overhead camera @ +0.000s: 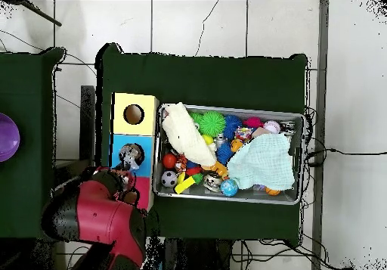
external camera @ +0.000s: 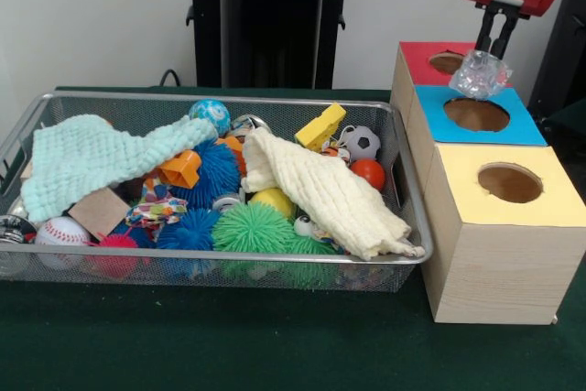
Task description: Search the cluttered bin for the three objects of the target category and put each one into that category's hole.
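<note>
- The end effector (external camera: 489, 54) is seen above the blue-topped box, its two black fingers clenched on a clear crinkly ball (external camera: 480, 74).
- The ball is held just over the hole (external camera: 476, 114).
- In the overhead view the ball (overhead camera: 130, 155) covers most of the blue box's opening.
- The bin (external camera: 411, 200) rests on the green surface (external camera: 211, 341), just beside the three boxes.
- It is filled with a mint cloth (external camera: 87, 155), a cream cloth (external camera: 320, 191), a green spiky ball (external camera: 254, 227), a baseball (external camera: 61, 231) and a small soccer ball (external camera: 363, 142).
- The yellow-topped box (external camera: 505, 226) stands nearest the front camera.
</note>
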